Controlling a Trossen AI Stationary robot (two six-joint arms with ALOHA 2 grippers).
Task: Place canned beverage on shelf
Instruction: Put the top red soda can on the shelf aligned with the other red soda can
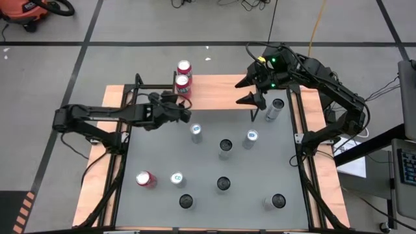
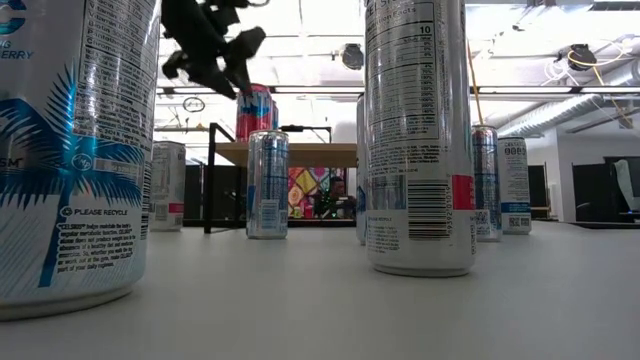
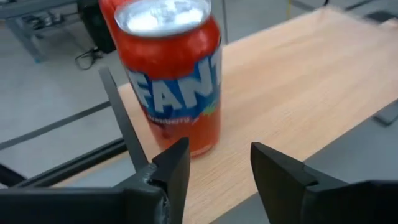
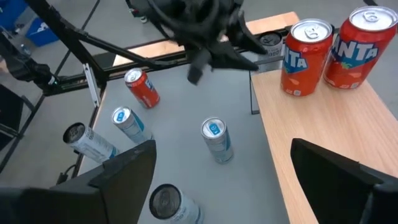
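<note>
The shelf (image 1: 221, 91) stands at the table's far edge; its light-brown wooden top rests on thin black legs. Two red Fanta cans (image 1: 182, 83) (image 1: 184, 67) stand upright on its left part; they also show in the right wrist view (image 4: 305, 56) (image 4: 360, 46). My left gripper (image 1: 186, 114) is open just on the near side of the nearer red can (image 3: 171, 68), fingers (image 3: 217, 171) apart and clear of it. My right gripper (image 1: 246, 91) is open and empty above the shelf's right part (image 4: 224, 180).
Several slim silver cans (image 1: 196, 132) (image 1: 251, 138) (image 1: 275, 109) and dark-topped cans (image 1: 225, 147) (image 1: 223, 184) stand on the grey table (image 1: 162, 156). A further red can (image 1: 145, 179) is near the front left. Tall cans (image 2: 415, 130) (image 2: 70, 150) crowd the low view.
</note>
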